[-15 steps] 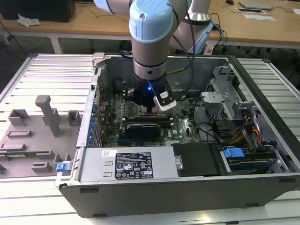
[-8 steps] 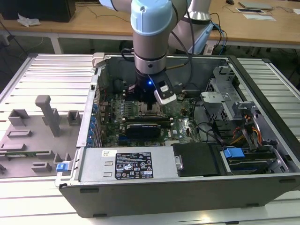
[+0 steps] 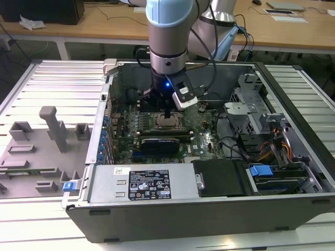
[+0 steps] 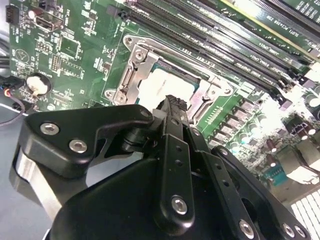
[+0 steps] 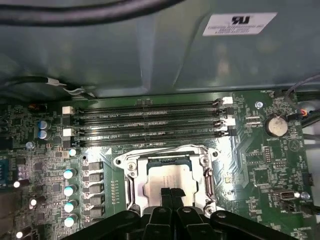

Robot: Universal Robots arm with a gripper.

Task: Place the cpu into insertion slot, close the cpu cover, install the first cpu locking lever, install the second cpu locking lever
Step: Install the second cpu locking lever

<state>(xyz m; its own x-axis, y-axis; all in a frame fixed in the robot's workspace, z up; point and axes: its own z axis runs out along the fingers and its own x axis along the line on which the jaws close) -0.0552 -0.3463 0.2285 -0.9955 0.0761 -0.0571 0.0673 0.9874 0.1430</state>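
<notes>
With the cpu seated under the closed cover, the narrowed, empty fingers hover above; lever status unclear.

The arm is showing a pale blue-grey cylindrical shell with a polished silver band beneath it, narrowing into a black wrist block where a small blue light is glowing. Just beside the gripper, a white-and-black camera module is sitting, with black cables looping away from it. In both wrist views the gripper is appearing as matt black linkage bars, studded with round silver screws, its two fingers pressing together.
</notes>
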